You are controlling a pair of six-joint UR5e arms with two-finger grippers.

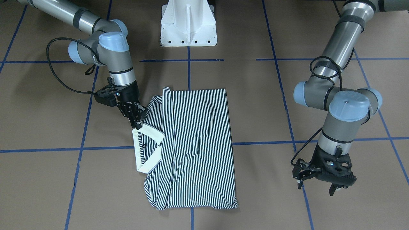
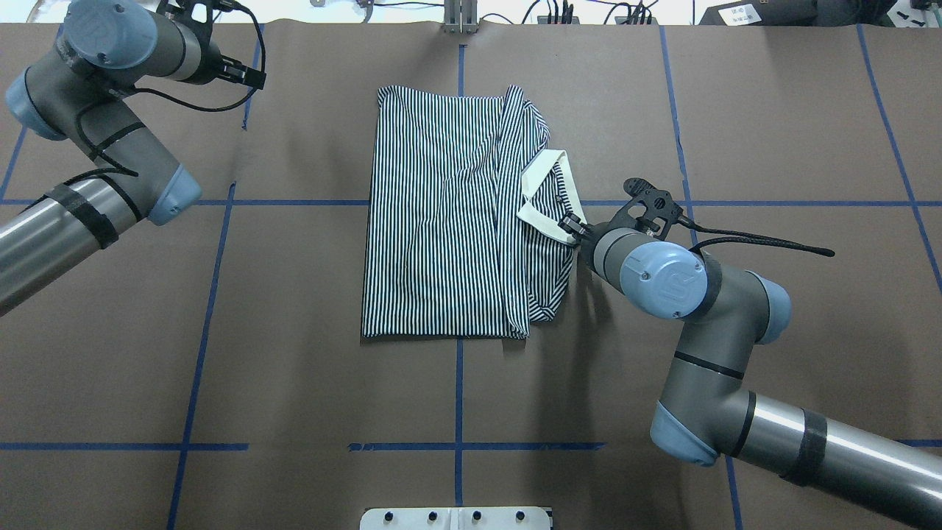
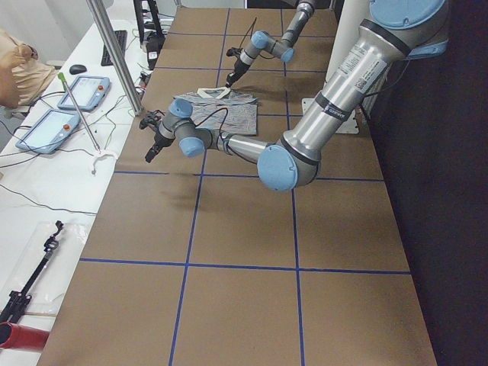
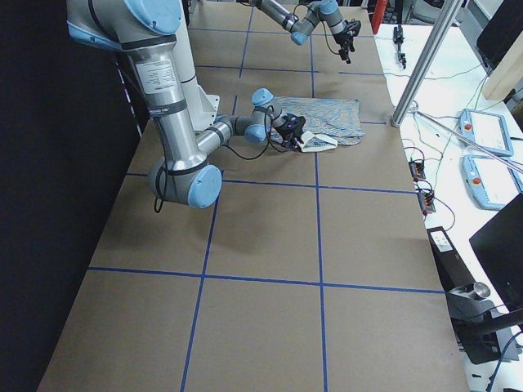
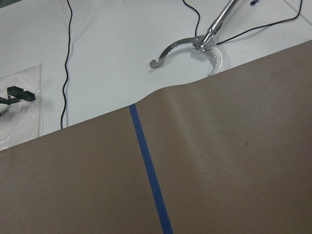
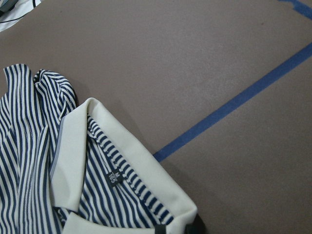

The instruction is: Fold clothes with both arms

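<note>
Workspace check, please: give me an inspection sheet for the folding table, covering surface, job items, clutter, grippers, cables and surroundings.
Surface: brown-covered table with a blue tape grid, lying flat.
Job's things: striped polo shirt lies folded into a long rectangle; its cream collar sticks out on the right arm's side.
Clutter: nothing seen.
Grippers: right gripper is opening at the collar's corner; left gripper is open over bare table, apart from the shirt.
Cables: black cable trails off the right wrist, not touching the shirt.
Surroundings: white pedestal base; side bench holding handheld pendants.
</note>
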